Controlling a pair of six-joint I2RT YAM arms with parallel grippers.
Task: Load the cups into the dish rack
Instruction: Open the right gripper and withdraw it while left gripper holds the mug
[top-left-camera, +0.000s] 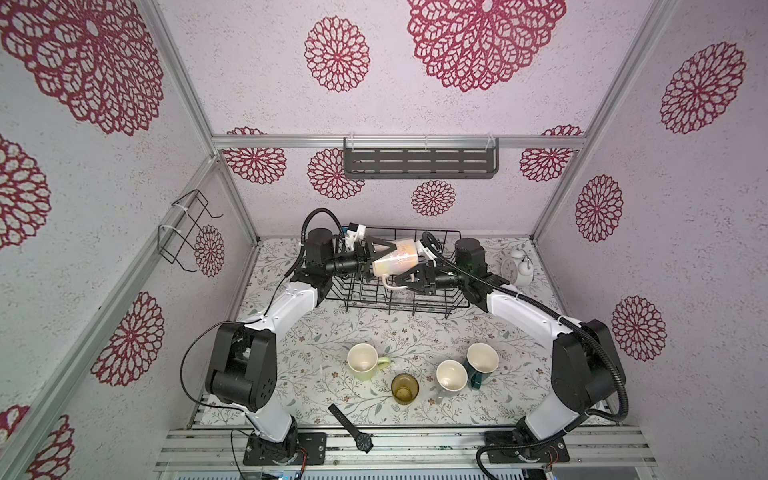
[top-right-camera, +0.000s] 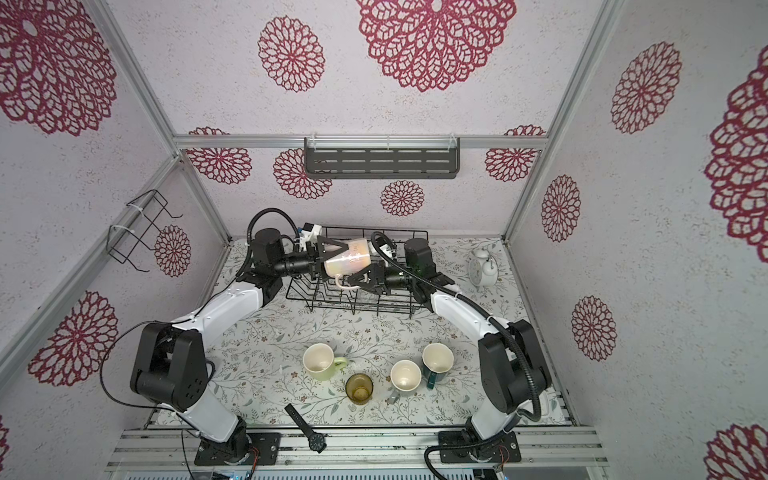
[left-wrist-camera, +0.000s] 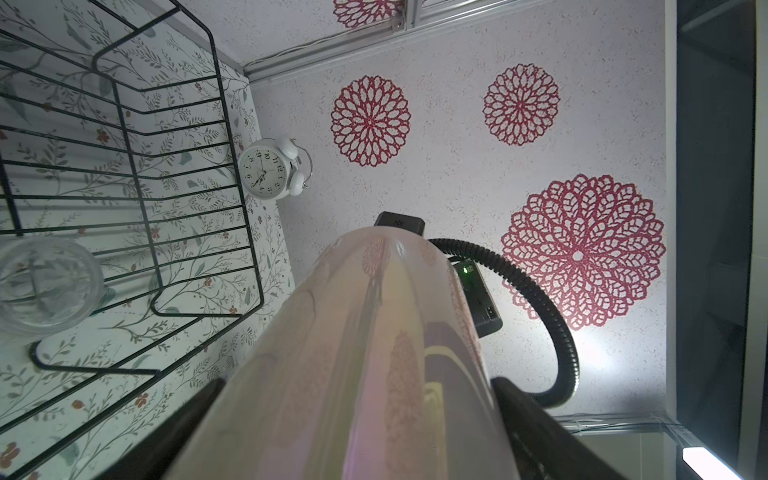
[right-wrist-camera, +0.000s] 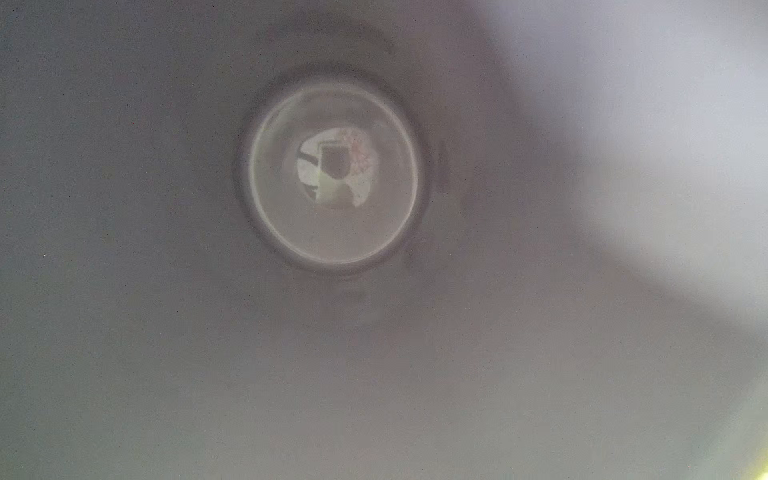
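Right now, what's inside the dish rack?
A small clear glass sits on the dish rack floor, seen in the left wrist view. The pink mug is held sideways above it. In both top views the mug hides part of the floor.

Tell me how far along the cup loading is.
Done: only the small clear glass looks to sit in the dish rack. In hand: the pink mug hangs sideways above the rack, the right gripper pinching its handle while the open left gripper straddles its body. Remaining: the yellow-green mug, amber tumbler, grey mug and teal mug stand on the table.
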